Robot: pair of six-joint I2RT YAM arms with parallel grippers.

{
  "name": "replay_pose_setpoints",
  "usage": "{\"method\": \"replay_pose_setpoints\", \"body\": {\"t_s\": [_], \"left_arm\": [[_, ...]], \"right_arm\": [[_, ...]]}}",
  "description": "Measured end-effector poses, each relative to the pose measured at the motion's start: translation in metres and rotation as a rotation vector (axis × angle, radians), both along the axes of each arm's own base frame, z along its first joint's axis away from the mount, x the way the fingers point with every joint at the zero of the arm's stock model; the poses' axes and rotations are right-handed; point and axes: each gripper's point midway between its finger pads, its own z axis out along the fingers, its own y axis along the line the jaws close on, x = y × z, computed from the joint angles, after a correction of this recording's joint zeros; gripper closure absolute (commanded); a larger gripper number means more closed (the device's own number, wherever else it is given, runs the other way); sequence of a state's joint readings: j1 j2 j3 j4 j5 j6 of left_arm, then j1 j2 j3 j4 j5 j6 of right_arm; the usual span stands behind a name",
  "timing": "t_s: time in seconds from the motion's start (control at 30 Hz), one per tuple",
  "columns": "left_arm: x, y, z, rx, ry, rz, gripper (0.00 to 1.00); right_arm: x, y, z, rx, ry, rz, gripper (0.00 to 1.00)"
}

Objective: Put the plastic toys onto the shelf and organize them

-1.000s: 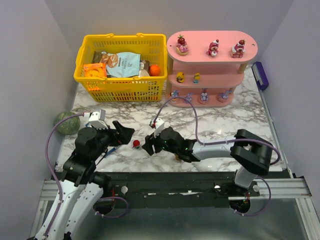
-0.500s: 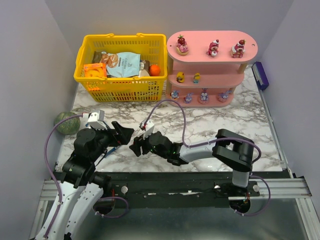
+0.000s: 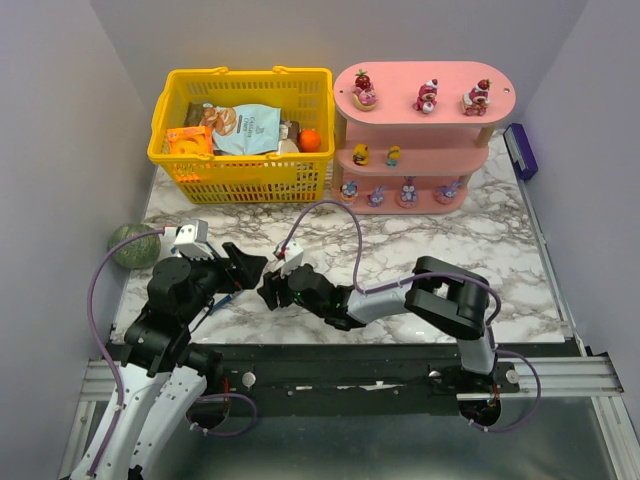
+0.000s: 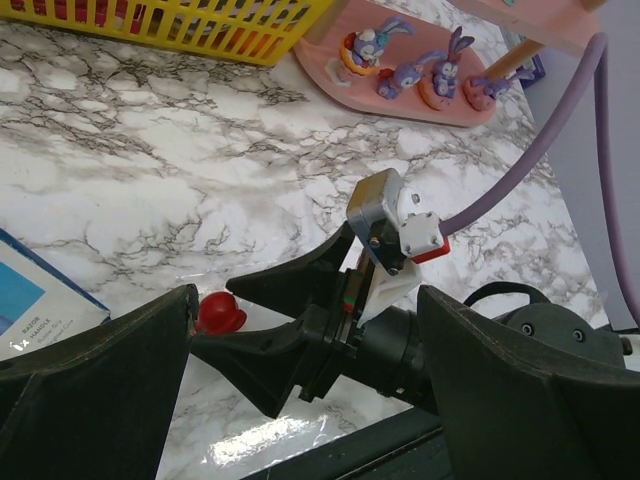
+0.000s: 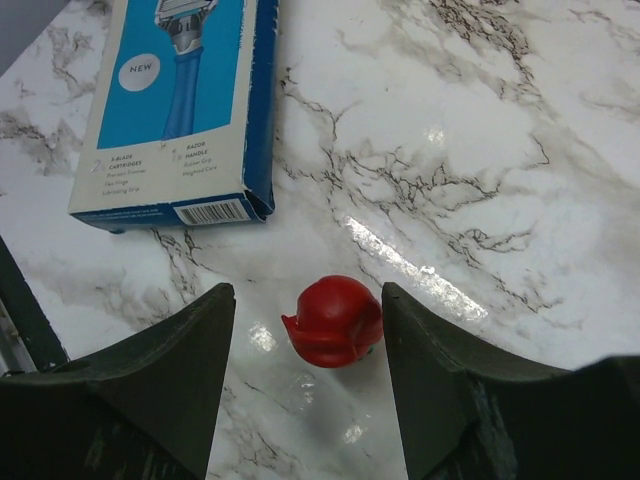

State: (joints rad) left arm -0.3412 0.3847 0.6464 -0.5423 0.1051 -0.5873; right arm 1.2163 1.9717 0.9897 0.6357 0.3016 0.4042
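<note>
A small red round toy (image 5: 335, 320) lies on the marble table, between the open jaws of my right gripper (image 5: 308, 330). It sits close to the right finger (image 5: 440, 360) and clear of the left one. The left wrist view shows the same toy (image 4: 220, 313) beside the right gripper's black fingers (image 4: 290, 285). From above, the right gripper (image 3: 270, 292) hides the toy. My left gripper (image 3: 248, 265) stands wide open and empty just left of it. The pink shelf (image 3: 425, 110) at the back right holds strawberry-topped toys (image 3: 363, 92), yellow ones (image 3: 361, 155) and purple bunnies (image 4: 400, 75).
A blue razor box (image 5: 180, 100) lies just beyond the red toy, under the left arm. A yellow basket (image 3: 240, 160) with snack packets stands at the back left. A green speckled ball (image 3: 133, 245) sits off the table's left edge, and a dark blue object (image 3: 520, 150) right of the shelf.
My right arm has reached leftward, bringing its open jaws from beside the red toy to either side of it. The left arm has stayed still.
</note>
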Motion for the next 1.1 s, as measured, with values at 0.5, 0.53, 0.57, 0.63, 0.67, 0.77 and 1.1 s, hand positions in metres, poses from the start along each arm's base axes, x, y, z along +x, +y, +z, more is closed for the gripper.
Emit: {"method": "replay_pose_setpoints", "body": {"t_s": [0.5, 0.53, 0.57, 0.63, 0.67, 0.77, 1.1], "left_arm": [[0.000, 0.000, 0.000, 0.000, -0.001, 0.000, 0.01], [0.000, 0.000, 0.000, 0.000, -0.001, 0.000, 0.01], [0.000, 0.000, 0.000, 0.000, 0.000, 0.000, 0.01], [0.000, 0.000, 0.000, 0.000, -0.001, 0.000, 0.01], [0.000, 0.000, 0.000, 0.000, -0.001, 0.000, 0.01], [0.000, 0.000, 0.000, 0.000, -0.001, 0.000, 0.01], [0.000, 0.000, 0.000, 0.000, 0.000, 0.000, 0.01]], "right_arm": [[0.007, 0.004, -0.012, -0.005, 0.017, -0.046, 0.61], [0.008, 0.005, -0.012, -0.005, 0.017, -0.048, 0.64], [0.008, 0.005, -0.011, -0.005, 0.017, -0.052, 0.68], [0.009, 0.004, -0.011, -0.002, 0.019, -0.061, 0.72], [0.010, 0.005, -0.011, -0.003, 0.018, -0.063, 0.73], [0.011, 0.004, -0.011, -0.008, 0.019, -0.071, 0.69], [0.012, 0.001, -0.014, -0.014, 0.019, -0.082, 0.34]]}}
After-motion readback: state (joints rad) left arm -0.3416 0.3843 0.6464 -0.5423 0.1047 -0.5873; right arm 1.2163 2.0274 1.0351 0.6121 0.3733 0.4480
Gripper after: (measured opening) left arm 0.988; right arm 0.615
